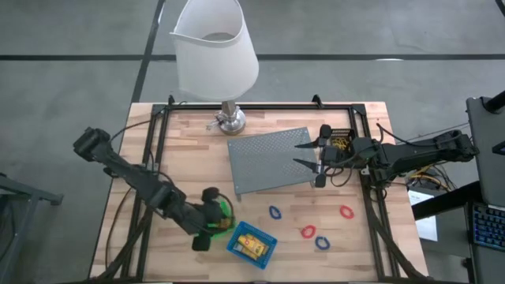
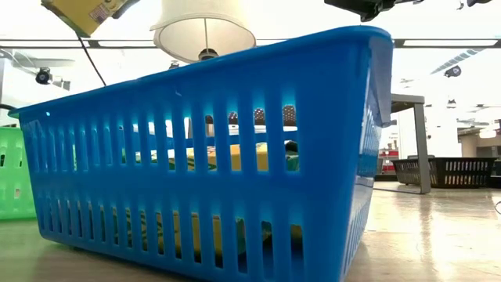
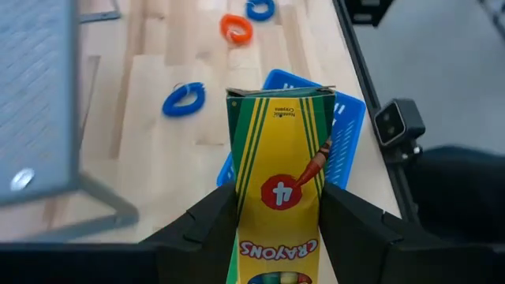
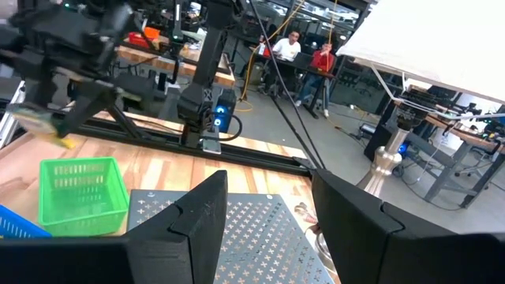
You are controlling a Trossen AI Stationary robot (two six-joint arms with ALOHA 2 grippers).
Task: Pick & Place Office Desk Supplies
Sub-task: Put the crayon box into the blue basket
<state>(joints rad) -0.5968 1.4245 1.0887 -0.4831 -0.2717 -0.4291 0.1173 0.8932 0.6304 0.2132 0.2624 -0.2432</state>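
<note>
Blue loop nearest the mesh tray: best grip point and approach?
Straight down from above: the blue loop lies flat on the table, nothing touching it. Probably pinch one side of its rim, one finger inside the opening, one outside.

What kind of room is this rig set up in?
Most likely a robotics lab or workshop. The wooden table sits in a black frame, and the right wrist view shows workbenches, hanging cables and seated people behind it.
</note>
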